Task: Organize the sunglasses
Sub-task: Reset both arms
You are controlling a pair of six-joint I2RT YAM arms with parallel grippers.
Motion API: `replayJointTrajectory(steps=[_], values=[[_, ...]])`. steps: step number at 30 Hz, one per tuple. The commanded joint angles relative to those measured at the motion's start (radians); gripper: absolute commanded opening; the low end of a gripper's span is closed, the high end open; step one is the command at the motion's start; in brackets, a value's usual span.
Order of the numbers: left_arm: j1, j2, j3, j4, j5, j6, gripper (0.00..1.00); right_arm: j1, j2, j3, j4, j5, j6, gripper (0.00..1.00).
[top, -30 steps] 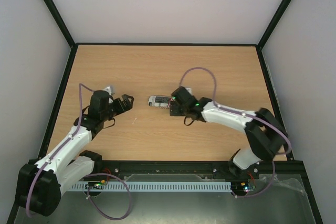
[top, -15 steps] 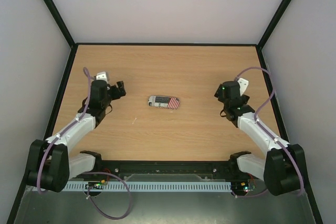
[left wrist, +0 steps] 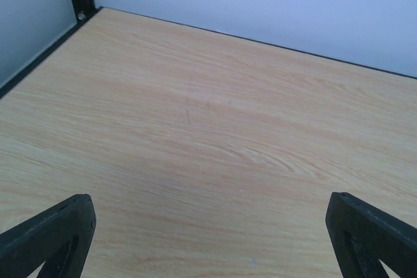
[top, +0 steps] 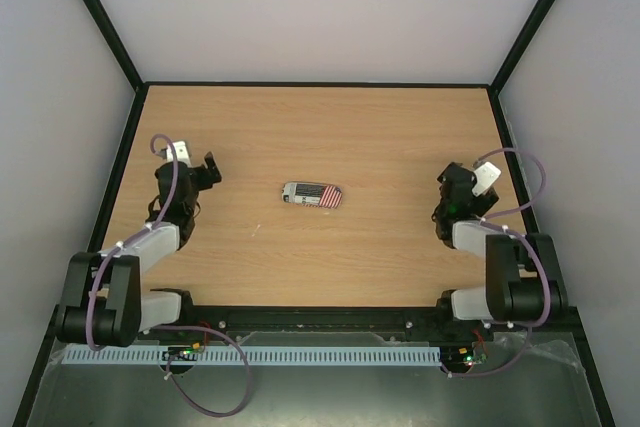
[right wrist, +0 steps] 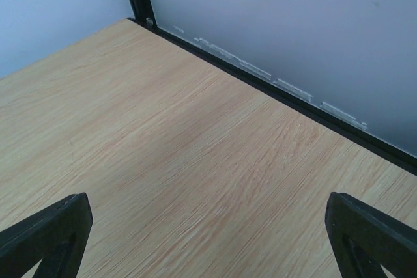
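Sunglasses show nowhere (perhaps shut inside the flag-printed case [top: 312, 194], long axis nine-to-three). That case lies at three o'clock from the left gripper [top: 207, 169] and nine from the right gripper [top: 452, 181]. Both gape wide, empty, roughly equidistant.

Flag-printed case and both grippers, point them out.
flag-printed case [top: 312, 195], top view, middle of its printed top.
left gripper [left wrist: 208, 205], left wrist view, gap between open fingertips.
right gripper [right wrist: 208, 205], right wrist view, gap between open fingertips.

Matt, smooth wood-grain table [top: 400, 127]
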Motion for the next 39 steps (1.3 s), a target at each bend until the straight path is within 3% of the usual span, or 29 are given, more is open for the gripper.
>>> replayJointTrajectory(steps=[1,8,10,14,30,33,36,39], values=[[0.023,0.036,-0.003,0.131,-0.046,0.044,1.00,-0.004,0.082,-0.035,0.310,0.085,-0.032,0.99],[0.073,0.127,-0.105,0.368,0.029,0.030,0.99,0.024,0.142,-0.097,0.545,0.040,-0.147,0.99],[0.074,0.144,-0.100,0.393,0.041,0.040,1.00,0.031,0.147,-0.113,0.586,-0.035,-0.195,0.99],[0.078,0.174,-0.059,0.350,0.042,0.053,1.00,0.078,0.156,-0.148,0.677,-0.003,-0.248,0.99],[0.098,0.268,-0.145,0.641,0.101,0.135,0.99,0.075,0.161,-0.129,0.644,-0.003,-0.244,0.99],[0.079,0.292,-0.143,0.660,0.101,0.160,1.00,0.085,0.132,-0.235,0.798,-0.030,-0.263,0.99],[0.074,0.298,-0.158,0.694,0.086,0.161,1.00,0.088,0.246,-0.297,1.064,-0.040,-0.295,0.99],[0.075,0.300,-0.158,0.696,0.080,0.160,0.99,0.086,0.207,-0.196,0.784,-0.046,-0.273,0.99]])
